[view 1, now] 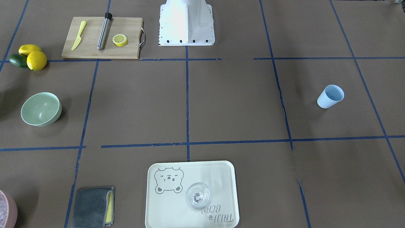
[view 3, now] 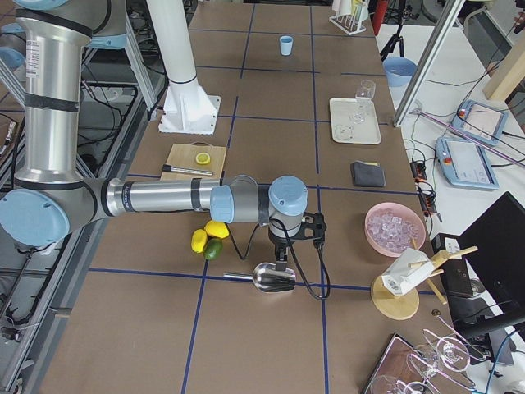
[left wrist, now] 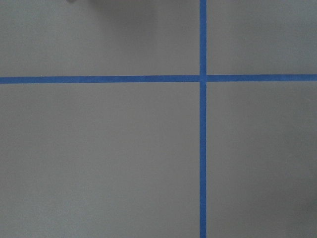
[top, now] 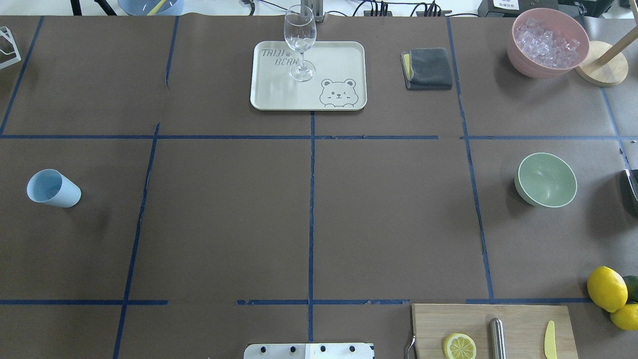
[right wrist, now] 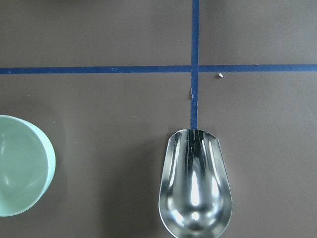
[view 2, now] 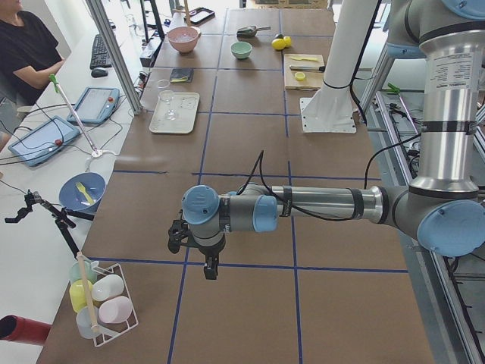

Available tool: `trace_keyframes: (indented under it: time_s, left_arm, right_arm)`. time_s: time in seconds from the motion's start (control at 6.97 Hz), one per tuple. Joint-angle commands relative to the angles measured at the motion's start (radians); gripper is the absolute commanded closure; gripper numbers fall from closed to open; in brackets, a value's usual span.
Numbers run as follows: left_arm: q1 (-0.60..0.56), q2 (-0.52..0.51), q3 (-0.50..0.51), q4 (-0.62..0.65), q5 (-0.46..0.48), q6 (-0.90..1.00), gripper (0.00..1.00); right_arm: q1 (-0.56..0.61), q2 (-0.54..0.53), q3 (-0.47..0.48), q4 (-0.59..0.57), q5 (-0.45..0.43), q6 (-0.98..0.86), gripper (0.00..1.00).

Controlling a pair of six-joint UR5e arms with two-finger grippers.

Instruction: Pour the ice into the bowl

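Observation:
The ice (top: 548,39) is a heap of small clear cubes in a pink container (top: 548,47) at the far right of the table; it also shows in the exterior right view (view 3: 394,228). The mint-green bowl (top: 546,179) stands empty on the table's right side, also in the front view (view 1: 41,108) and at the left of the right wrist view (right wrist: 20,166). A metal scoop (right wrist: 195,183) lies beside it. My right gripper (view 3: 281,261) hangs just over the scoop (view 3: 275,279); I cannot tell its state. My left gripper (view 2: 208,271) hovers over bare table; I cannot tell its state.
A light blue cup (top: 52,188) stands on the left. A tray (top: 344,55) holds a wine glass (top: 300,42). A grey cloth (top: 427,69), lemons (top: 606,288) and a cutting board (top: 518,319) with knife and lemon slice lie around. A wooden stand (top: 603,70) is by the pink container.

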Motion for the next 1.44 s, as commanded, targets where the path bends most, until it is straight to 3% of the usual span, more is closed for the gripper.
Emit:
trace_keyframes:
  time_s: [0.0,0.29,0.57,0.72,0.86,1.15,1.29]
  left_arm:
    - [0.0,0.0,-0.002,-0.004,0.0,0.001,0.0]
    - [0.0,-0.006,-0.089,-0.036,0.0,0.003,0.0]
    - [0.002,-0.014,-0.108,-0.317,0.003,-0.005,0.0]
    - [0.041,-0.012,-0.135,-0.382,0.011,-0.024,0.0]
    - [0.082,0.012,-0.164,-0.48,0.029,-0.151,0.0]
    - [0.235,0.169,-0.255,-0.783,0.136,-0.468,0.0]
    - [0.282,0.229,-0.313,-0.814,0.193,-0.547,0.0]
  right_arm:
    - [0.003,0.008,0.027,0.002,0.004,0.002,0.0]
    - [-0.006,0.036,0.108,0.001,-0.001,0.016,0.0]
    - [-0.04,0.084,0.07,0.01,0.027,0.081,0.0]
    - [-0.117,0.088,0.062,0.056,0.053,0.131,0.0]
    - [-0.179,0.111,0.05,0.128,0.039,0.287,0.0]
    - [-0.282,0.116,-0.075,0.438,0.015,0.535,0.0]
    - [-0.329,0.099,-0.115,0.581,-0.019,0.665,0.0]
